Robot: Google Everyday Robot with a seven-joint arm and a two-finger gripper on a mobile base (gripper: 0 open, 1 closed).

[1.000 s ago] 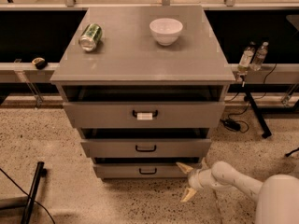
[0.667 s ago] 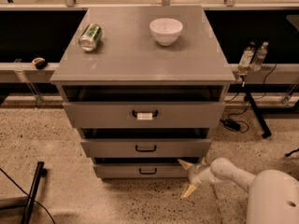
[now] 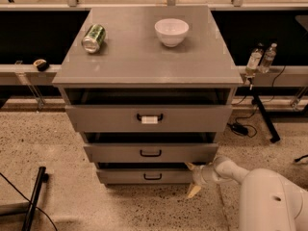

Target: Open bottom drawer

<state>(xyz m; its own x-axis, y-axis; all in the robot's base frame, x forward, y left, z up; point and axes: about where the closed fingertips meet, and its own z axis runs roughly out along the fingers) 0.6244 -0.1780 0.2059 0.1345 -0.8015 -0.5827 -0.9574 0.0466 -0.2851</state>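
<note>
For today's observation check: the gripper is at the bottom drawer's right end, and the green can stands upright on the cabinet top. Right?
No: the camera view shows the green can lying on its side on the cabinet top. The gripper is at the right end of the bottom drawer.

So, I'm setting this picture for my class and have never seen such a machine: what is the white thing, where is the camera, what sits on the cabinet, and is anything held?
The white shape at lower right is a robot's arm. Its gripper, a two-fingered hand, is by the right end of the bottom drawer, open and holding nothing. The one camera looks down at the grey cabinet from the front. On top lie a green can on its side and a white bowl, upright.
</note>
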